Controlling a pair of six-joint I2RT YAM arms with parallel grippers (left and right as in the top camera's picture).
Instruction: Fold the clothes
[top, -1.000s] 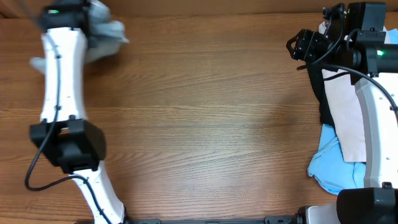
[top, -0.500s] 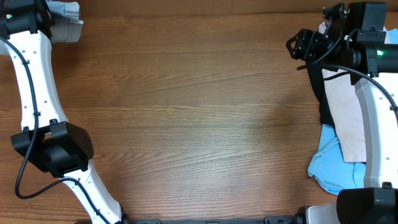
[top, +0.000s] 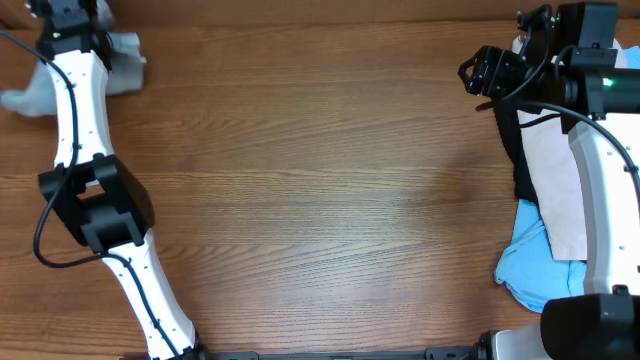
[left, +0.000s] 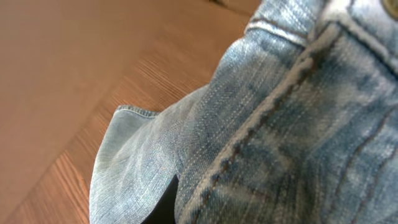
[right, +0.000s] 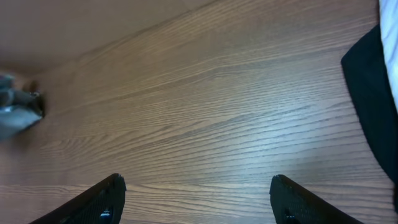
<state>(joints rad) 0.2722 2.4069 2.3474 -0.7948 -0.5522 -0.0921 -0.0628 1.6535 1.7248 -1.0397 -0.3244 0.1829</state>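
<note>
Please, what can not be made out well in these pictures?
Grip of the left end effector: overhead, left arm and denim shorts cover it; left wrist, denim covers the right and lower part of the frame.
Shape of the denim shorts: overhead, mostly under the left arm.
The black garment and sky-blue garment: overhead, right arm partly covers them.

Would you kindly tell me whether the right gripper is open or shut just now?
Open. In the right wrist view the right gripper's fingers stand wide apart, with only bare table between them.

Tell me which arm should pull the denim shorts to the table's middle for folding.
Left. The faded light-blue denim shorts take up just over half of its wrist view; the right arm's open fingers hang over bare wooden table, far across.
</note>
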